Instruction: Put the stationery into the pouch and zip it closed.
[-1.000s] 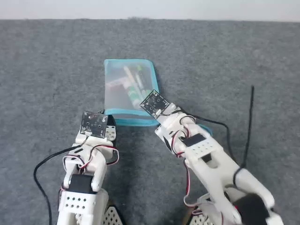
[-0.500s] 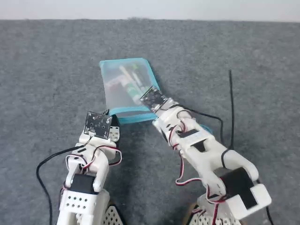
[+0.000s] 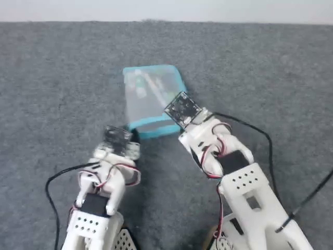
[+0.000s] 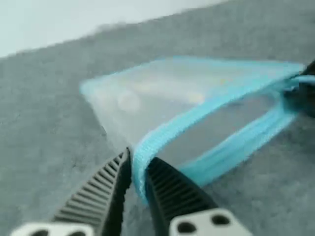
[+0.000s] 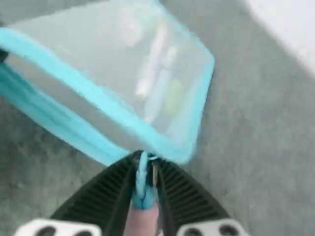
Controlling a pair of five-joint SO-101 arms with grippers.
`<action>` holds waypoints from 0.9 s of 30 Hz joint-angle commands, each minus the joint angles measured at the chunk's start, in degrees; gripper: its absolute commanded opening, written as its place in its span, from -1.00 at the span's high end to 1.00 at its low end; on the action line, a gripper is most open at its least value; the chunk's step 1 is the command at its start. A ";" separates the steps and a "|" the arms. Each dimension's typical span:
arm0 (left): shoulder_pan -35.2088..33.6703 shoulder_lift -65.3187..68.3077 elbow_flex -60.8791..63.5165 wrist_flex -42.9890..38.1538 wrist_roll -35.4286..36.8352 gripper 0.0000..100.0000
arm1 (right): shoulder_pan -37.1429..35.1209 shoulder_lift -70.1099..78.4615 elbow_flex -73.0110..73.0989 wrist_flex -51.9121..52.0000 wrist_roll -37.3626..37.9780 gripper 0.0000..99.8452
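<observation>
high view: the translucent pouch (image 3: pixel 151 101) with blue zip edging sat on the grey worktop (image 3: pixel 270 67) in front of both arms, with pens and other stationery (image 3: pixel 151 83) showing through its wall. in the left wrist view the left hand (image 4: pixel 139 163) was pinched onto the pouch's blue edge at one near corner. in the right wrist view the right hand (image 5: pixel 144 164) was pressed together on the blue zip pull (image 5: pixel 142 194) at the other end of that edge
</observation>
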 commanded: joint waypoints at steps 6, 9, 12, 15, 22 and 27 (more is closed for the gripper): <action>-12.92 -0.97 -4.70 -0.97 3.25 0.98 | 0.75 -3.03 3.60 -1.10 0.53 0.99; -7.38 -0.97 -3.21 -0.97 0.18 0.98 | 0.84 -3.03 4.13 -0.75 0.44 0.99; -5.36 -0.97 -2.42 -0.88 -0.70 0.98 | 0.92 -3.47 4.75 -0.57 0.70 0.99; -5.54 -0.97 -2.51 -0.97 -0.70 0.98 | 0.92 -2.95 5.36 -0.48 0.79 0.94; -5.36 -0.97 -2.51 -0.97 -0.70 0.98 | -0.40 -2.95 9.67 -2.95 0.62 0.48; -5.19 -0.97 -2.59 -0.88 -0.70 0.98 | -0.31 -2.95 8.70 1.89 -1.93 0.51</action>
